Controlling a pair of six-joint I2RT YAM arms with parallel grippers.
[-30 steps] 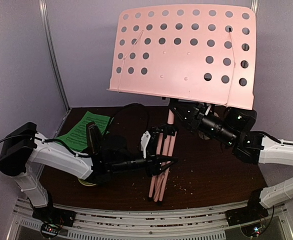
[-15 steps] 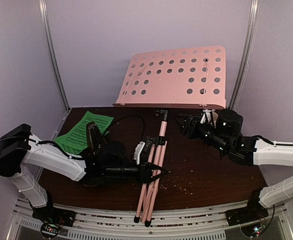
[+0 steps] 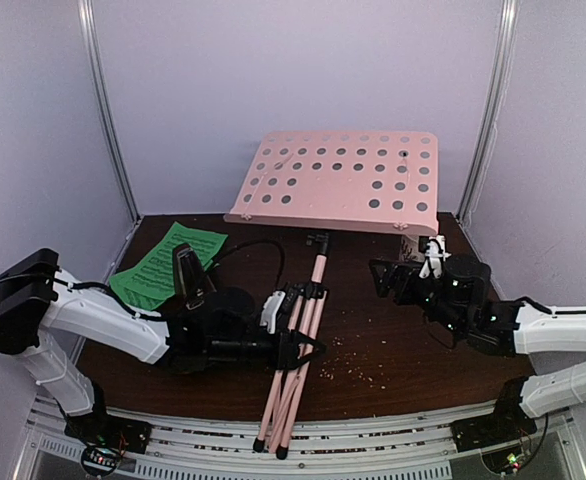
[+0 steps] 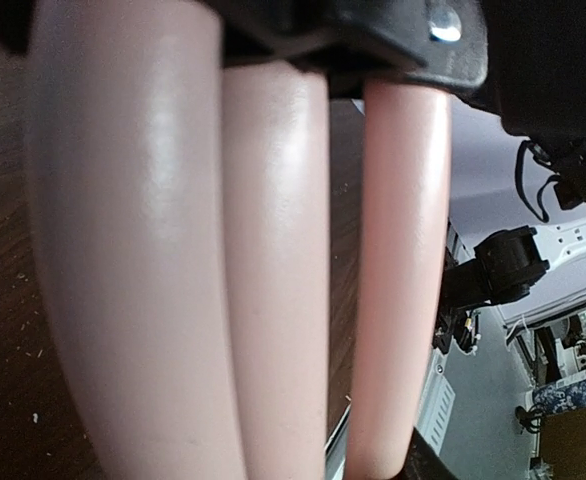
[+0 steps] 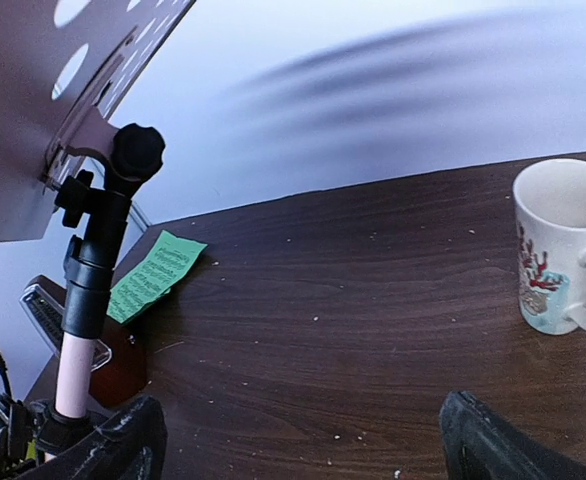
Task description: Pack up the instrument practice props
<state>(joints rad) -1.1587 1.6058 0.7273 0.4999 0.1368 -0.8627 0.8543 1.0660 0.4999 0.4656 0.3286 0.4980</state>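
Brown table [image 3: 393, 350]: left tool [image 3: 295, 345] clamps pink stand [image 3: 319, 272] by legs; right tool [image 3: 385, 280] gapes apart.

Pink music stand [image 3: 318, 272] leans low, folded legs clamped in the left pincer [image 3: 295, 346], perforated desk [image 3: 343, 185] raised beyond the right pincer [image 3: 393, 278]; green sheet-music pages [image 3: 168, 265] lie flat left of both.

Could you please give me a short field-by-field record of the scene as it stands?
music stand: tipped down, running front to back over the table, legs folded
desk: perforated, tilted, at the back
left gripper: closed around the folded legs
right gripper: open, empty
green sheet music: flat, far left
white mug: upright on table
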